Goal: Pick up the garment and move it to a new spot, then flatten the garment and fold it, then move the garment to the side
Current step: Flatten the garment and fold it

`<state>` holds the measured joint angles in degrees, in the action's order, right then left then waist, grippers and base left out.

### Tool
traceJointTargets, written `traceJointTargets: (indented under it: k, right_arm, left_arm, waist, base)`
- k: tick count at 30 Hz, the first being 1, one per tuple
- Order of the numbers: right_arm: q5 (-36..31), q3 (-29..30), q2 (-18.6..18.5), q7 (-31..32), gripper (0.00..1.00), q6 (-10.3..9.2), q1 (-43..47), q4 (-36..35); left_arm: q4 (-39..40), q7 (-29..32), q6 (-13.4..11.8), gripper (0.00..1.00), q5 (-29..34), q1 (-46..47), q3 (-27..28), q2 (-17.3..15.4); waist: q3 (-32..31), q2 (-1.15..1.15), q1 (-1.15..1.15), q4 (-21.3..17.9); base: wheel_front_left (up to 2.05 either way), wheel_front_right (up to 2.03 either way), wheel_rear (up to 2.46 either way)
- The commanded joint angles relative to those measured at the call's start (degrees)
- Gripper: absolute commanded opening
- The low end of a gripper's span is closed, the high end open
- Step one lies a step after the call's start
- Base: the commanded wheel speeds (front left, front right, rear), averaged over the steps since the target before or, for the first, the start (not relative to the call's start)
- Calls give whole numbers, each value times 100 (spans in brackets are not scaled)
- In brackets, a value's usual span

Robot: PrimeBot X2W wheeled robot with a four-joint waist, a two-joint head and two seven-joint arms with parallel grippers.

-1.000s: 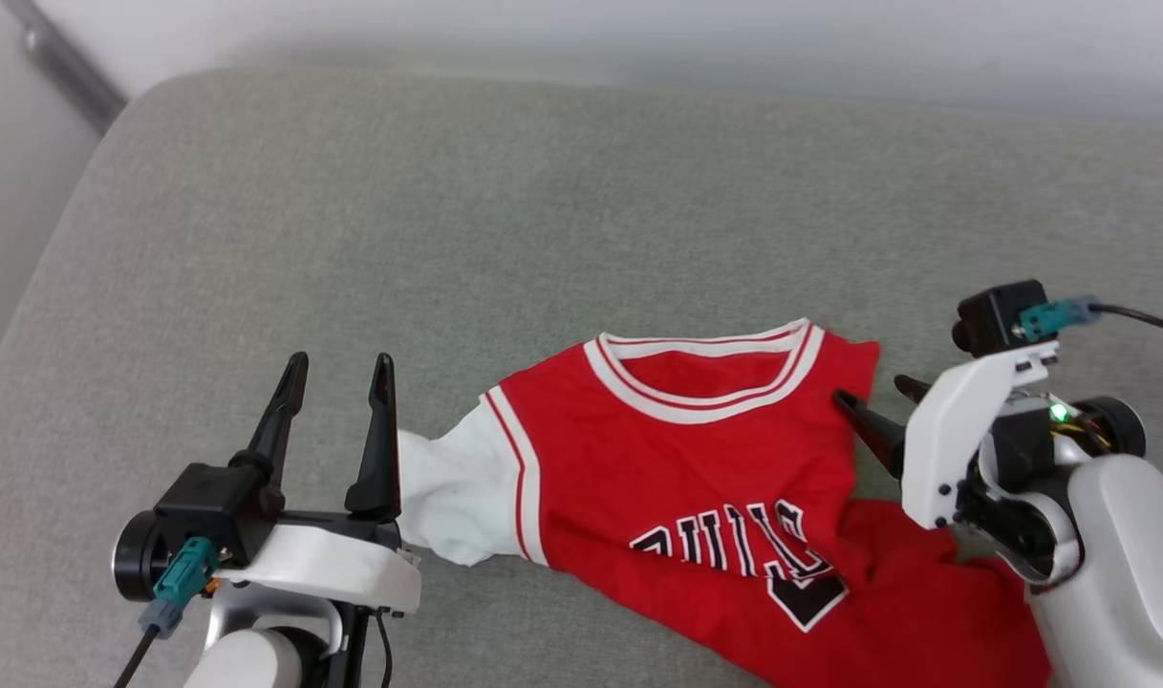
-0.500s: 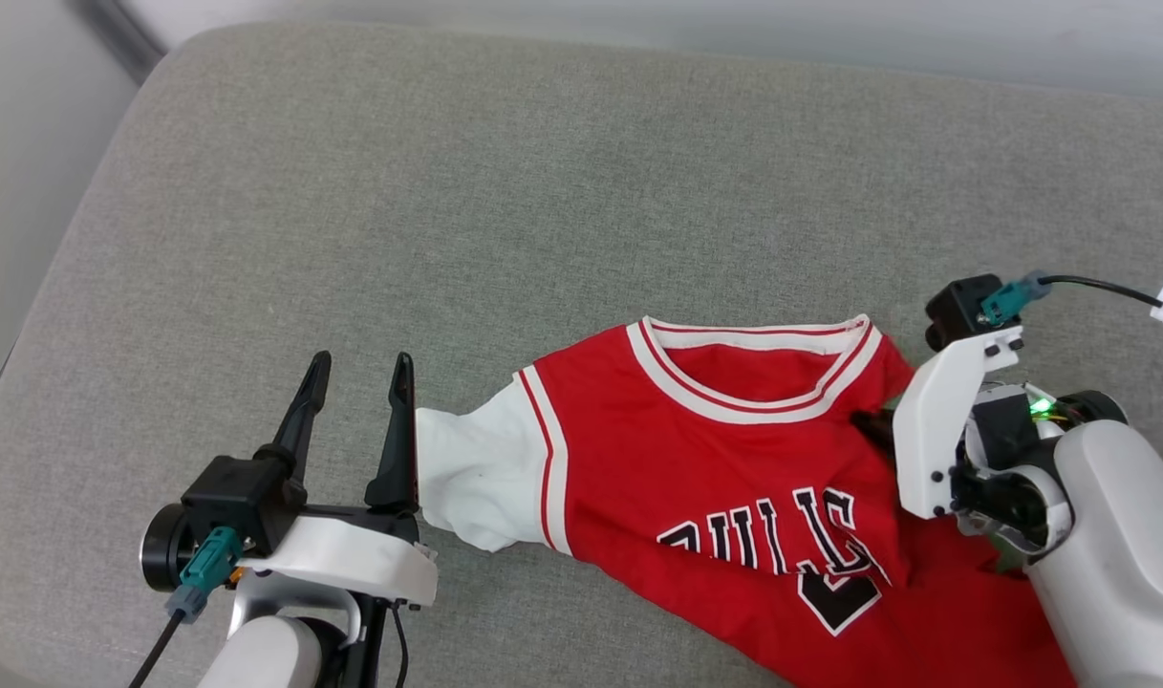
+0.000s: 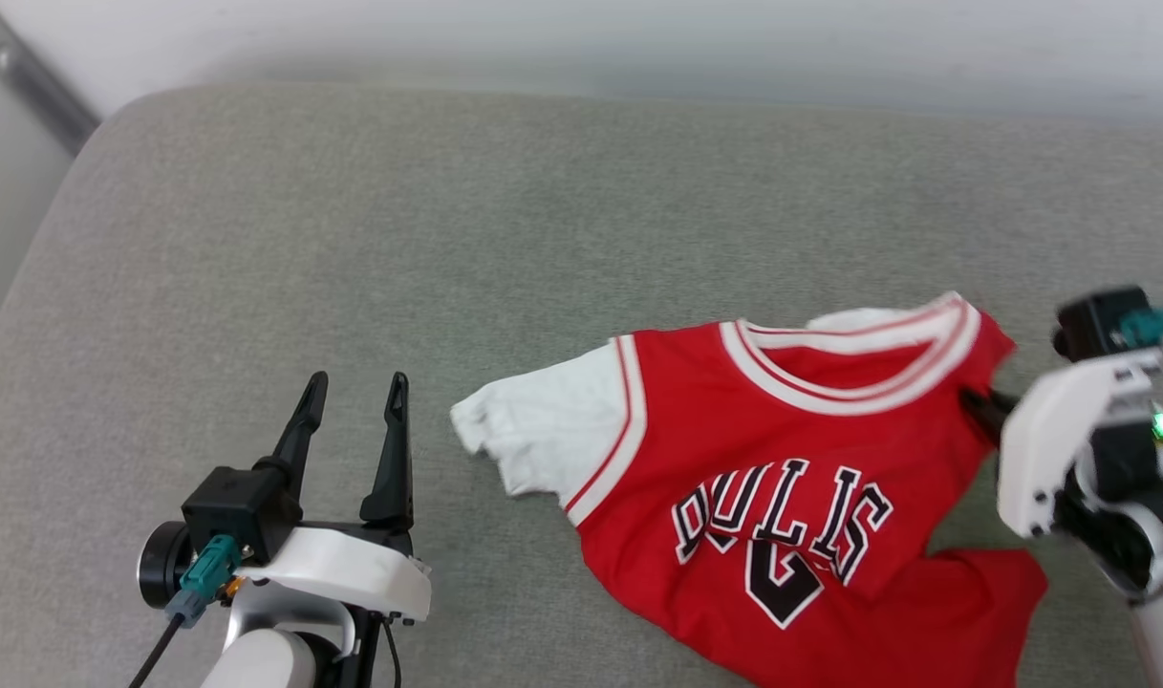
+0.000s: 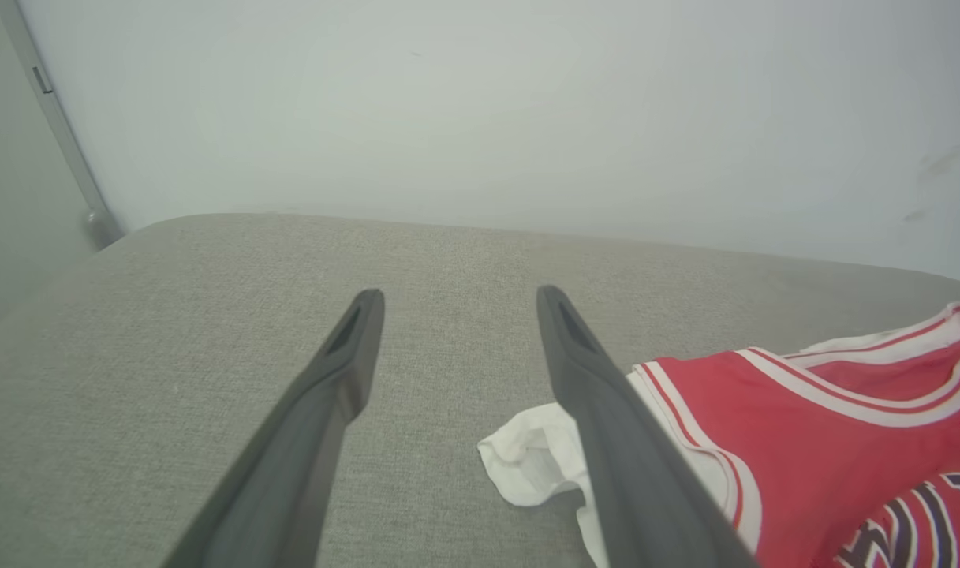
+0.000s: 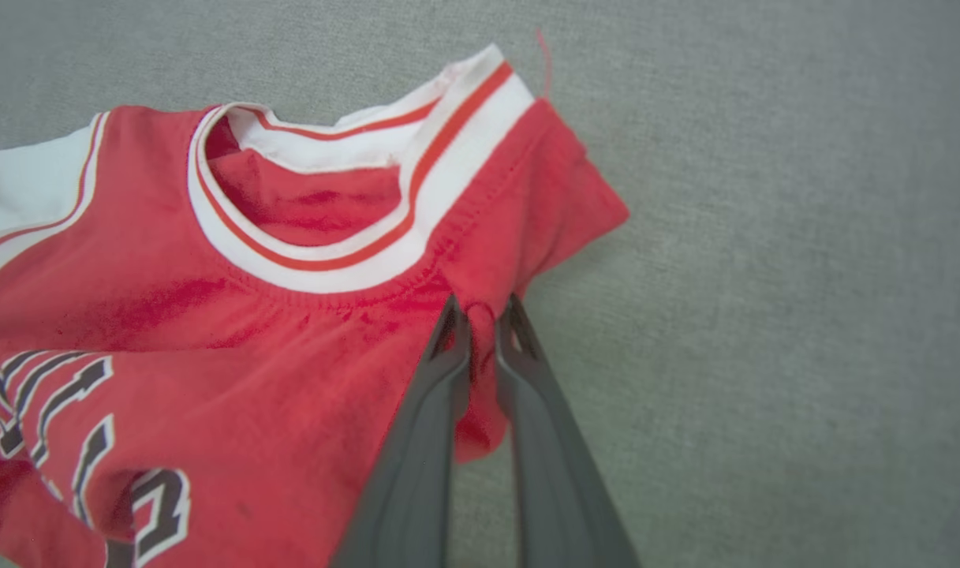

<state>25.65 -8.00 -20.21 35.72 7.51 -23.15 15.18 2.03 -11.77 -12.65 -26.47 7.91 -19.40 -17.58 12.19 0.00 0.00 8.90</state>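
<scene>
The garment [image 3: 782,459] is a small red jersey with white sleeves, striped trim and black lettering, lying crumpled on the grey cushion [image 3: 447,220]. My right gripper [image 5: 483,312] is shut on a pinch of red cloth at the shoulder just beside the collar; in the head view its dark fingers [image 3: 984,409] meet the same shoulder. The left gripper [image 3: 355,406] stands open with nothing between its fingers, a little left of the white sleeve [image 3: 533,435]. In the left wrist view the sleeve [image 4: 531,461] lies just beside the right finger, and the garment [image 4: 827,442] spreads to the right.
A pale wall [image 3: 581,38] runs behind the cushion's far edge. A dark strip [image 3: 27,72] slants down at the far left, where the cushion's left edge drops off. Bare cushion spreads ahead of the arms.
My right gripper has closed on the jersey's shoulder and pulled it to the right, so the sleeve has drawn away from the left gripper. The head camera has also shifted.
</scene>
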Motion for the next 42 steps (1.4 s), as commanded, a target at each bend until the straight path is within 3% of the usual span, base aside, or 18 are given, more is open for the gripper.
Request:
traceJointTargets:
  k: [1,8,9,10,11,20,26,35,42]
  right_arm:
    - [-38,127,-10,-20,0,-4,207,-90]
    - [-174,793,378,-51,0,-4,1333,-410]
    - [-191,845,453,-109,18,-4,1424,-423]
    - [-234,878,505,-183,55,-4,1494,-416]
    - [-250,895,556,-290,100,-4,1554,-427]
    - [-733,1053,1031,-2375,100,-3,1904,-945]
    - [-1230,1235,1325,-2928,100,-3,2184,-1507]
    - [-1327,1602,1505,-2237,100,-3,2716,-2022]
    - [-965,2049,1207,-764,100,-3,2447,-1749]
  left_arm:
    - [15,16,-23,100,8,-45,-1,-25]
    - [50,145,-52,100,-27,-146,-8,-120]
    - [55,164,-63,100,-26,-157,-12,-133]
    - [56,183,-67,100,-30,-168,-13,-146]
    - [56,196,-69,100,-35,-174,-16,-154]
    - [35,287,-103,100,-86,-353,16,-287]
    - [127,399,-185,100,-88,-560,17,-390]
    - [271,489,-253,100,-92,-665,4,-453]
    - [332,431,-257,100,-98,-562,-11,-435]
  waist:
    - [-91,0,0,-114]
    - [-198,0,0,-372]
    - [-211,0,0,-401]
    - [-225,0,0,-426]
    - [-239,0,0,-444]
    - [-515,0,0,-611]
    - [-736,0,0,-715]
    - [-834,0,0,-752]
    - [-677,0,0,-663]
  base:
    - [0,0,0]
    - [0,0,0]
    - [0,0,0]
    - [0,0,0]
    - [0,0,0]
    - [0,0,0]
    - [0,0,0]
    - [0,0,0]
    - [0,0,0]
